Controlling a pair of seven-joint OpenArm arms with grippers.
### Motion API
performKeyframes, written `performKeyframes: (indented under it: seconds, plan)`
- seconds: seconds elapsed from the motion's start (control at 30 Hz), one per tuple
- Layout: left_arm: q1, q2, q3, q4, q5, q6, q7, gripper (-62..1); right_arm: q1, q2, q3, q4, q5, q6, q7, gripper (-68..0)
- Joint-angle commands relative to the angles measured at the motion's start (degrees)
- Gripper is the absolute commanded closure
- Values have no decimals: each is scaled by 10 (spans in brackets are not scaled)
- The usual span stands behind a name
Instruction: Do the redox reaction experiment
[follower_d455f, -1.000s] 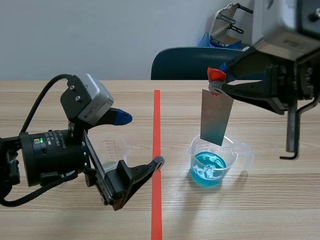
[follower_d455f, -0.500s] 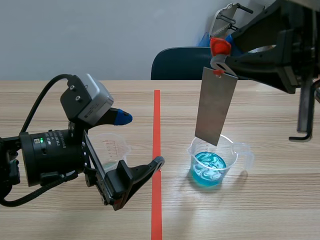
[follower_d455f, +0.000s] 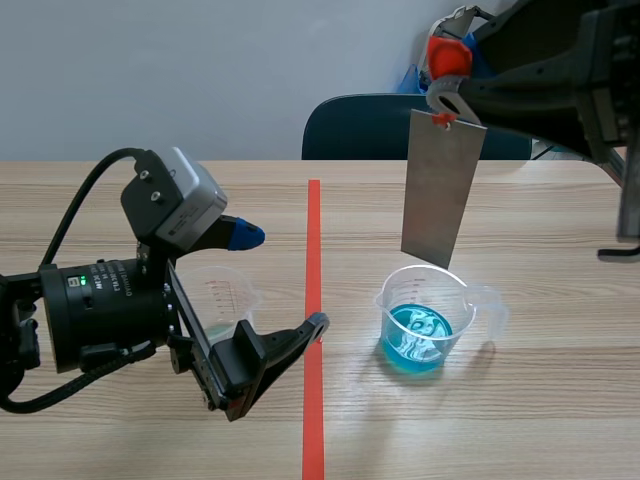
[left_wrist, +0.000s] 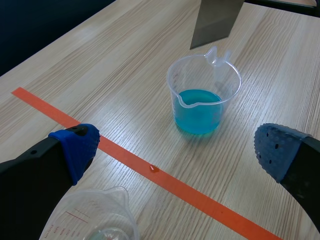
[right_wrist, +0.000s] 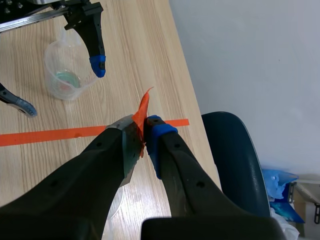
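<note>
Metal plate hanging over blue beaker, right jaws pinching its tab, left jaws spread.

Right arm, raised at 1 o'clock in scene view, jaws pressed on the orange-red tab (follower_d455f: 447, 58) (right_wrist: 142, 116) at the top of the grey metal plate (follower_d455f: 441, 190) (left_wrist: 216, 22). The plate hangs near-upright, slight tilt, at 12 o'clock of the beaker of blue liquid (follower_d455f: 425, 320) (left_wrist: 203, 95); its lower edge is near rim level and out of the liquid. Beaker stands on the tabletop (follower_d455f: 540, 400), at 3 o'clock of the red tape line. Left arm low at 9 o'clock, jaws wide apart, holding nothing. A clear cup (follower_d455f: 222, 298) (left_wrist: 95, 222) (right_wrist: 66, 70) stands just beside them, at 9 o'clock of the tape. Dark chair (follower_d455f: 380, 125) at 12 o'clock behind the tabletop.
</note>
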Motion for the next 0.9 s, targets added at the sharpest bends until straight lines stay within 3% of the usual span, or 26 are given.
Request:
performKeyframes:
  seconds: [0.0,0.87]
  plan:
    - [0,1,-4,5,-2,1,-7,-623,7,6,7,3,4,4,5,-6]
    - [0,2,-4,5,-2,1,-8,-623,7,6,7,3,4,4,-3,-6]
